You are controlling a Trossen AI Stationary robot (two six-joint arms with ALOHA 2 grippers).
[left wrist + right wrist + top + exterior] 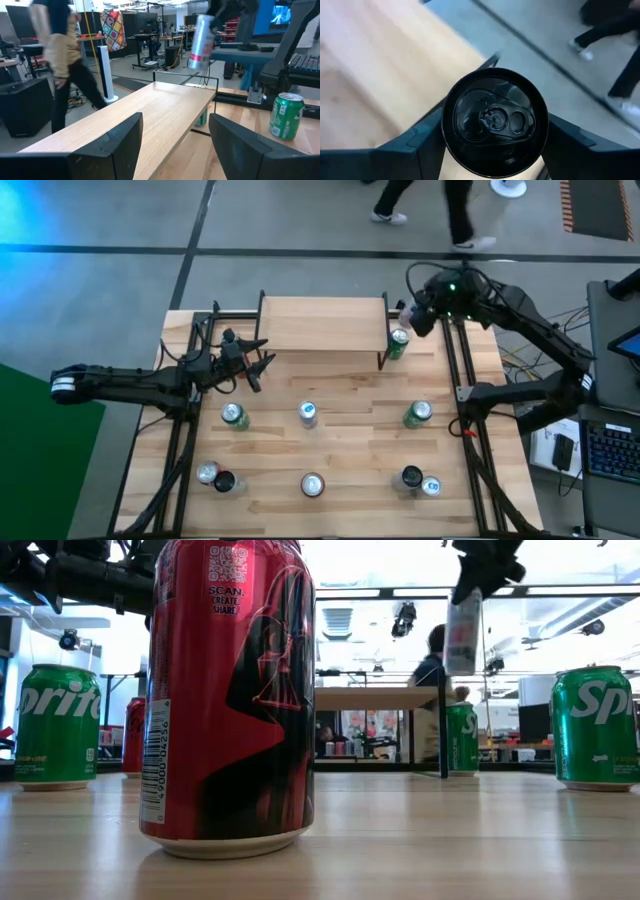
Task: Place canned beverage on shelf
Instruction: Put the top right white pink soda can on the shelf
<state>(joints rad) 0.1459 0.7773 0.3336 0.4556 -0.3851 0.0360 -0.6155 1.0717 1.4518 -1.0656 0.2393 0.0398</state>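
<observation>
The shelf (322, 323), a low light-wood rack on thin black legs, stands at the table's far middle. My right gripper (410, 315) hangs high over the shelf's right end, shut on a pale can with a black top (492, 122). In the left wrist view this can (201, 42) floats well above the shelf top (145, 112). My left gripper (262, 357) stands open and level at the shelf's left end, nothing between its fingers (120, 140). My right gripper pinches the can between its two fingers, one on each side of the wall just under the top rim (445, 125). The fingers (570, 145) come from above, slanting down. The can (462, 632) hangs below them, slightly tilted, lifted clear of shelf and table.
A green can (398, 343) stands by the shelf's right legs. Several more cans stand on the near half of the table, such as two green ones (233, 415) (418, 414) and a red one (230, 690) close to the low camera. A person (62, 55) walks beyond the table's far edge.
</observation>
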